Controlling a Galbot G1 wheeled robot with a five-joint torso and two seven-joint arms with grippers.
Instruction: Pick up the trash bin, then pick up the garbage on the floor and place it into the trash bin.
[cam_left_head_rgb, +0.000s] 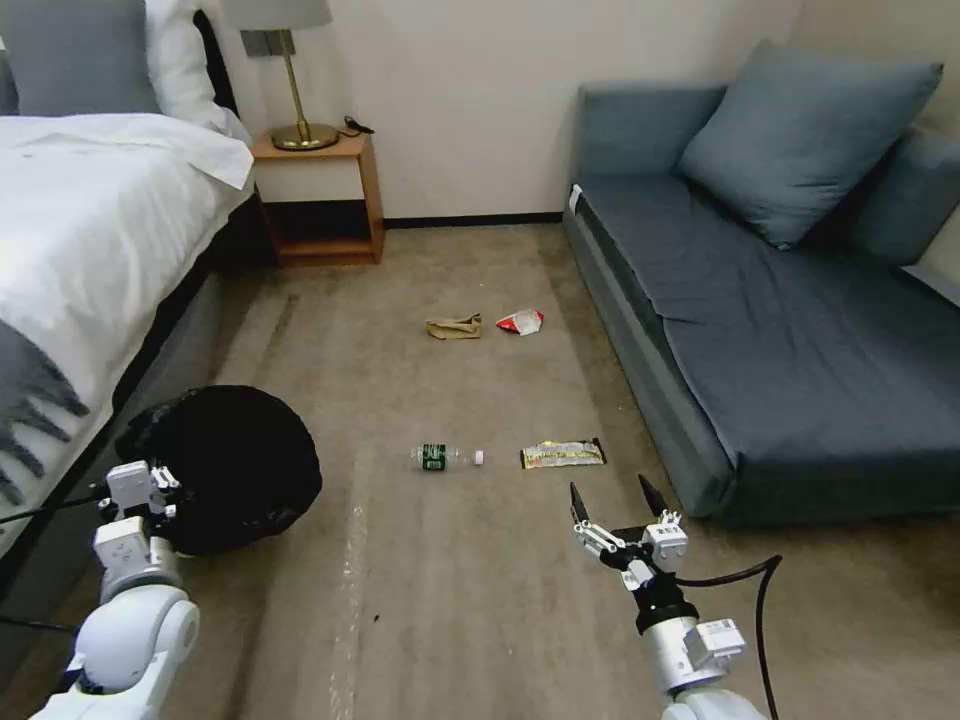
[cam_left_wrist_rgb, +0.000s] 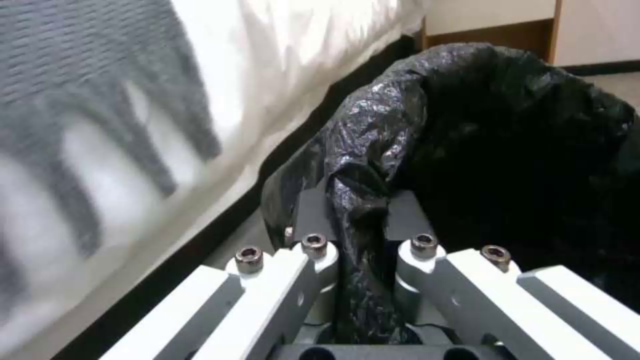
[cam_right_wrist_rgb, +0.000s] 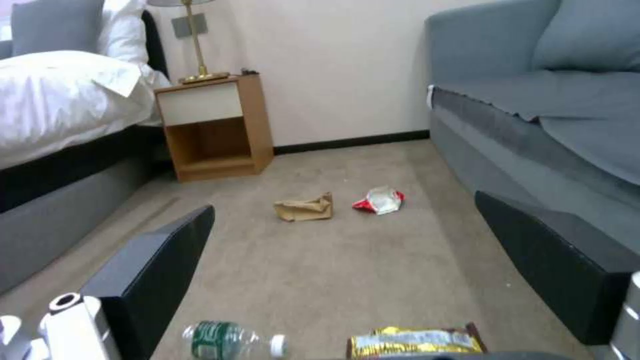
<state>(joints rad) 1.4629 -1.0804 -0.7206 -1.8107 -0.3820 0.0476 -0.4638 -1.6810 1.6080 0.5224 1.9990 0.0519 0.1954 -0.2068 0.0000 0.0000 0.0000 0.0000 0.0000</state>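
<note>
A trash bin (cam_left_head_rgb: 235, 465) lined with a crinkly black bag was held above the carpeted floor (cam_left_head_rgb: 470, 600) beside the bed (cam_left_head_rgb: 90, 230). The left hand (cam_left_wrist_rgb: 360, 215) pinched the bin's near rim, fingers closed on the bag. The right hand (cam_left_head_rgb: 612, 497) hovered with fingers spread wide, just short of a clear bottle (cam_left_head_rgb: 440, 457) and yellow-black wrapper (cam_left_head_rgb: 563, 454). Farther off, toward the nightstand (cam_left_head_rgb: 320, 195), lay crumpled tan paper (cam_left_head_rgb: 454, 326) and a red-white wrapper (cam_left_head_rgb: 520, 321), near the sofa (cam_left_head_rgb: 790, 330).
</note>
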